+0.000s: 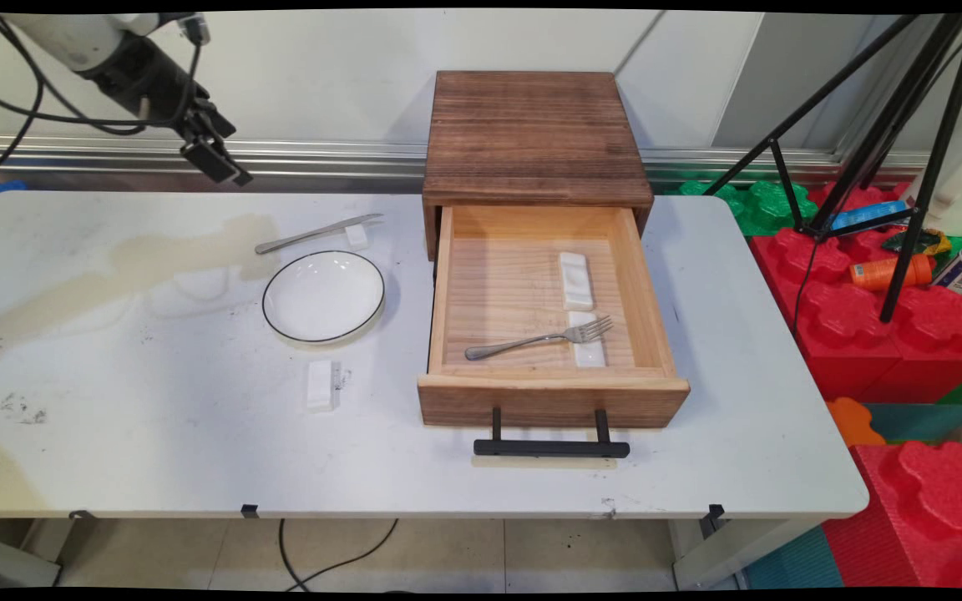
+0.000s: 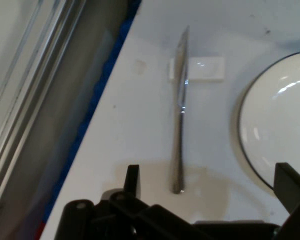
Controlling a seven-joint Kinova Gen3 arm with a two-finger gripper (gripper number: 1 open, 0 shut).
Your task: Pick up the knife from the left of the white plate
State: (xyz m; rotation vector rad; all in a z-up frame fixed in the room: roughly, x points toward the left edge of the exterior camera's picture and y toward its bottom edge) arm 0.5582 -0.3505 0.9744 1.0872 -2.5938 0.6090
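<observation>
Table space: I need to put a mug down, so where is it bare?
Bare: the table left of the plate, and right of the drawer. Crowded: around the plate, with knife behind and white rest in front.

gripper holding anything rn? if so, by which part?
Nothing held. The gripper hangs above the table with open, empty jaws, looking down on the knife, which lies on its rest beside the plate.
</observation>
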